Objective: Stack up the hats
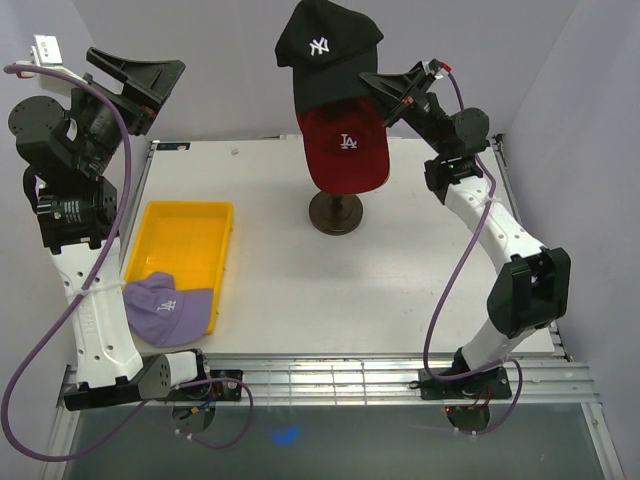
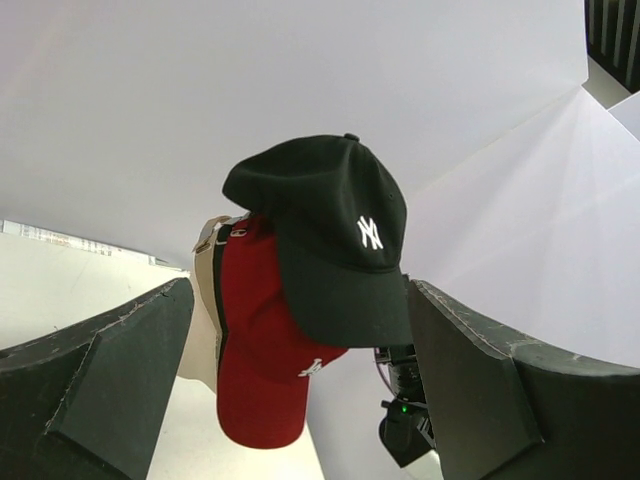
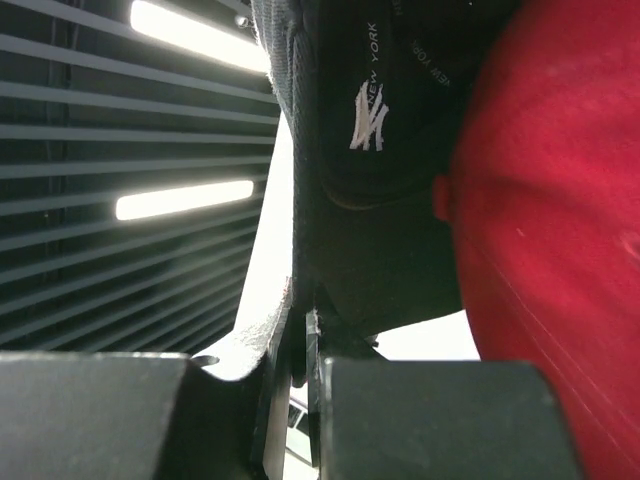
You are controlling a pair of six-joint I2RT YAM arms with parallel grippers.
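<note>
Hats sit in two places on the white table. At the far left, the left gripper hangs high above the table's back corner. Its dark fingers are spread wide and hold nothing, and its wrist camera looks across at the stack of caps.

Just right of that arm lies a flat yellow plastic tray. A lavender fabric baseball cap rests at the tray's near end, with its brim reaching over the near rim.

In the middle, towards the back, a dark round stand carries the stack. A red fabric cap with a white LA logo hangs brim-down on it. In the left wrist view a tan fabric cap shows just behind the red one, touching it. A black fabric baseball cap with a white NY logo is held at the top by the right gripper, tilted and covering the upper part of the red cap. What lies under the caps is hidden.

To the right, the right gripper reaches in from the back right. Its fingers are pinched tight on the black cap's fabric edge, as the right wrist view shows close up, with the red cap pressed beside it.
</note>
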